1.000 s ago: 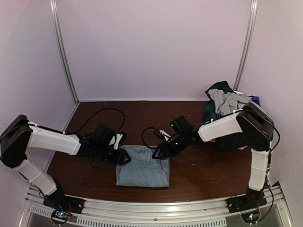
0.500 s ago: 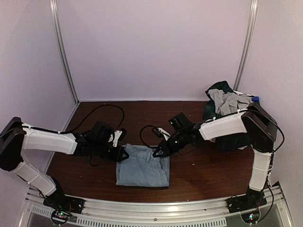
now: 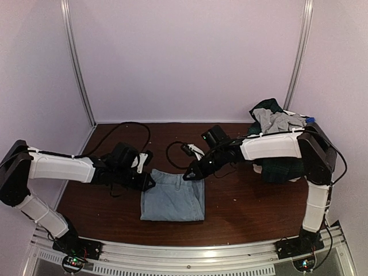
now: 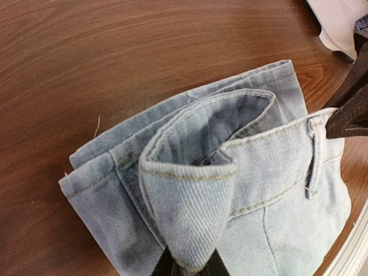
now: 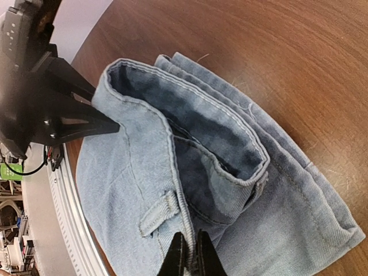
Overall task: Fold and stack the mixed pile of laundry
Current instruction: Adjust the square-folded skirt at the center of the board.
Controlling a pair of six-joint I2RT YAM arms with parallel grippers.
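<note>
Folded light blue jeans lie on the brown table near the front middle. My left gripper is shut on the waistband's left corner, lifting it a little. My right gripper is shut on the waistband's right corner, also lifted. The waistband gapes open between them. The mixed laundry pile, dark plaid with grey, blue and white pieces, sits at the back right under the right arm.
Black cables loop on the table behind the left arm. Purple walls close in the back and sides. A metal rail runs along the front edge.
Both grippers have moved a little toward the back with the waistband corners, pulling the jeans' top edge up and back. The right gripper has risen a little.
</note>
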